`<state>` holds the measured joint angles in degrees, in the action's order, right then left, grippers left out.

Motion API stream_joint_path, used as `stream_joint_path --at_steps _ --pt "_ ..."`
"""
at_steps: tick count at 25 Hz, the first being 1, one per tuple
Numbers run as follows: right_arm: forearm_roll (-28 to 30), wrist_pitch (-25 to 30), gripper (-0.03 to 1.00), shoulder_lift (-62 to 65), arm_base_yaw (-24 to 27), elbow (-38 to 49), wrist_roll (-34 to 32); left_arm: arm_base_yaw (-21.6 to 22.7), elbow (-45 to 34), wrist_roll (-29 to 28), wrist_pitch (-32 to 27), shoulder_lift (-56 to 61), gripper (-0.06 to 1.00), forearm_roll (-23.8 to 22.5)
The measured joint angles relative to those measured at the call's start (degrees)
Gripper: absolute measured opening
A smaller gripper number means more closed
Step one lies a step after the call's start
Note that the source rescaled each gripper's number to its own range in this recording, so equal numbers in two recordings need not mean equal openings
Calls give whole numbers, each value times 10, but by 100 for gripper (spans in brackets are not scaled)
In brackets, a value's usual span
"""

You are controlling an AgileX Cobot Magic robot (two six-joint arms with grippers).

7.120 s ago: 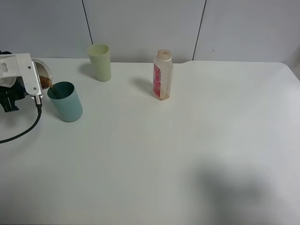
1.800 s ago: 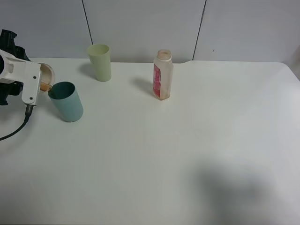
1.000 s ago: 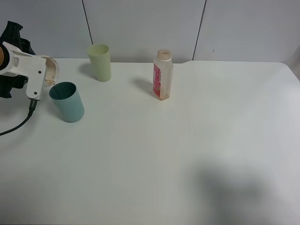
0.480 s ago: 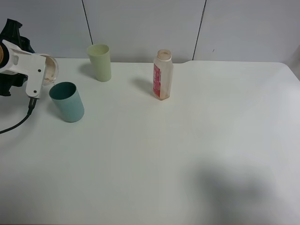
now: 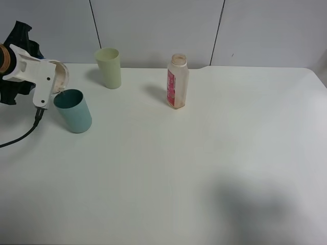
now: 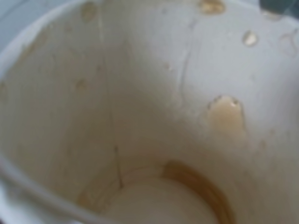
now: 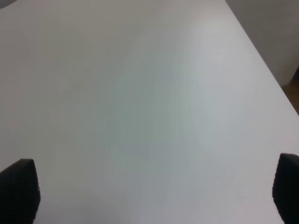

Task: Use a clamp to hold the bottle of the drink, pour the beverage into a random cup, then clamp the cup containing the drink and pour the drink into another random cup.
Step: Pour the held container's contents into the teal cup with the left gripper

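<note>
The left gripper point(image 5: 48, 81), clamped on the tipped paper cup point(image 5: 57, 79) (nearly drained), hangs at the teal tumbler's point(image 5: 73, 111) ten o'clock; next, set it upright.

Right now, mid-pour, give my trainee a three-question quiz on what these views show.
1. True or false: the bottle stands upright on the table.
2. Which cup sits right under the tipped paper cup? A) teal cup B) pale green cup C) none
3. Fill in: in the left wrist view, the paper cup's inside shows only brown ____ and a thin ring at the bottom, no pool of drink.

Key: 1 true. 2 A. 3 stains.
</note>
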<state>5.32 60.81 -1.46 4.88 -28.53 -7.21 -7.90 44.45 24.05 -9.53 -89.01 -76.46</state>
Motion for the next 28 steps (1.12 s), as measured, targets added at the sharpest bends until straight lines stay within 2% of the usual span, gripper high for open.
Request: stream_joint_path --at_steps 21,28 --pt "0 0 100 0 0 0 0 -3 0 0 -20 0 1 -37" --pt "0 0 100 0 0 0 0 -29 0 0 -25 0 1 -41"
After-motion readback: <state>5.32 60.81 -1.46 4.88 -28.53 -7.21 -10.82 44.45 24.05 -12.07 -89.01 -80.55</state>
